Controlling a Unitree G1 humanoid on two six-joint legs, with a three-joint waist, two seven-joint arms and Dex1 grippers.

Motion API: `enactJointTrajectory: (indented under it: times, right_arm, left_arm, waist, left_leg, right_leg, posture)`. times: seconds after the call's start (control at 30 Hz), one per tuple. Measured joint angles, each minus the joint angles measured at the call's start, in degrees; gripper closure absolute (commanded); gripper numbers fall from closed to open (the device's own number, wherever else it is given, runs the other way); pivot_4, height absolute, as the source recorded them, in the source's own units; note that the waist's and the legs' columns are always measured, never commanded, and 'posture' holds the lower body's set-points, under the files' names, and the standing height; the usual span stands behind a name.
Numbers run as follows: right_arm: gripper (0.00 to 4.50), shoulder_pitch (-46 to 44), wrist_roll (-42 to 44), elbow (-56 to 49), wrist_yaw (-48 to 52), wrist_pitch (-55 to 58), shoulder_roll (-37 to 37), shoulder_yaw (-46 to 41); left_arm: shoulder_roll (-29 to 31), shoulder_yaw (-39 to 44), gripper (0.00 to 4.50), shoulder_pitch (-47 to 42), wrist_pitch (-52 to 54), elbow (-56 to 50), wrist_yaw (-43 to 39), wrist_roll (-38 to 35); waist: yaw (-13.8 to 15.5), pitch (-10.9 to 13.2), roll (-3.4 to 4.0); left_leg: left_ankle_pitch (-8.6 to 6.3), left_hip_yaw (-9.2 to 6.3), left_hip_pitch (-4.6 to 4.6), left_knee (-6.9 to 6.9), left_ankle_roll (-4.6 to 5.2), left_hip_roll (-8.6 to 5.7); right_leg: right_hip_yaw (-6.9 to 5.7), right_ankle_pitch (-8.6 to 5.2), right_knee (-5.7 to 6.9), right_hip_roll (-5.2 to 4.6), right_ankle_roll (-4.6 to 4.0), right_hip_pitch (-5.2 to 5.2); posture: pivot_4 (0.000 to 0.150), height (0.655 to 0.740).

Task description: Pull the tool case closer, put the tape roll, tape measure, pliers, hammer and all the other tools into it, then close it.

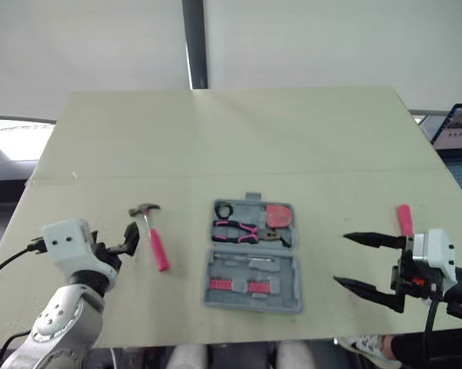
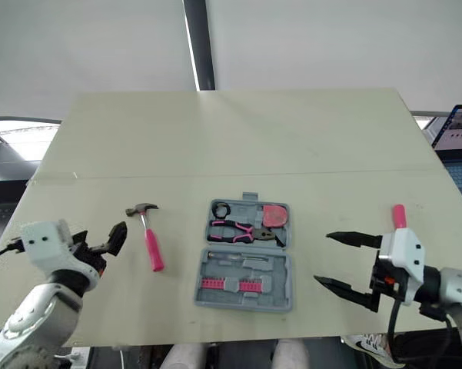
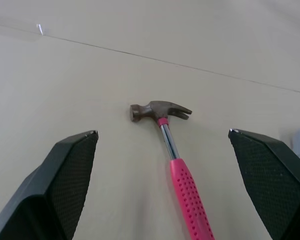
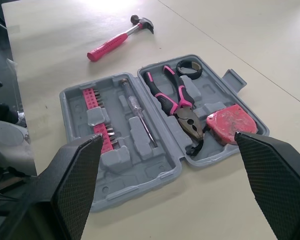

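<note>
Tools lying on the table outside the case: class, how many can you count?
2. The hammer lies left of the tool case; a pink-handled tool lies to its right, partly hidden behind the right gripper.

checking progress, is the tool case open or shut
Open: the tool case lies flat with both halves spread, pliers and tape measure showing inside.

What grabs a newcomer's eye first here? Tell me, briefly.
The open grey tool case sits mid-table, pink pliers and red tape measure already in it. A pink-handled hammer lies loose to its left, before the open left gripper.
</note>
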Motion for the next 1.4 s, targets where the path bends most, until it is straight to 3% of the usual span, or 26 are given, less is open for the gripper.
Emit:
enactJointTrajectory:
  times: [0.17, 0.4, 1.03, 1.4]
  right_arm:
    - [0.0, 0.5, 0.1, -0.2, -0.1, 0.2, -0.4, -1.1]
    - [0.0, 1.8, 0.0, -0.7, -1.0, 0.6, -0.3, -2.1]
    - [0.0, 3.7, 0.0, -2.5, -3.0, 1.1, 0.0, -2.2]
    - [0.0, 4.5, -0.4, -2.5, -3.1, 1.0, 0.2, -3.9]
  left_arm:
    - [-3.6, -1.5, 0.01, -11.0, 7.0, 8.4, 5.9, 3.3]
    - [-4.6, -3.9, 0.01, -19.9, 11.1, 19.6, 6.3, 9.6]
    - [-4.6, -10.0, 0.01, -28.6, 5.7, 37.3, -3.1, 23.6]
    - [-5.7, -10.2, 0.01, -29.7, 3.8, 39.4, -6.1, 27.9]
  waist:
    - [0.6, 0.0, -0.06]
    - [0.5, 0.0, -0.07]
    - [0.6, 0.0, -0.09]
    - [0.7, 0.0, -0.09]
  left_leg:
    - [0.0, -0.01, -0.02, 0.04, -0.01, -0.04]
    - [0.02, 0.03, -0.04, 0.02, -0.04, -0.04]
    - [0.04, 0.07, -0.12, 0.02, -0.07, -0.04]
    - [0.04, 0.08, -0.11, 0.02, -0.07, -0.04]
  right_leg:
    - [0.02, 0.0, 0.01, 0.0, 0.01, -0.01]
    - [0.02, 0.0, 0.04, 0.0, 0.02, -0.09]
    - [0.03, 0.01, 0.12, 0.0, 0.03, -0.24]
    - [0.03, 0.02, 0.15, -0.01, 0.04, -0.24]
  posture:
    - [0.15, 0.7373]
    - [0.15, 0.7373]
    - [0.15, 0.7373]
    - [0.15, 0.7373]
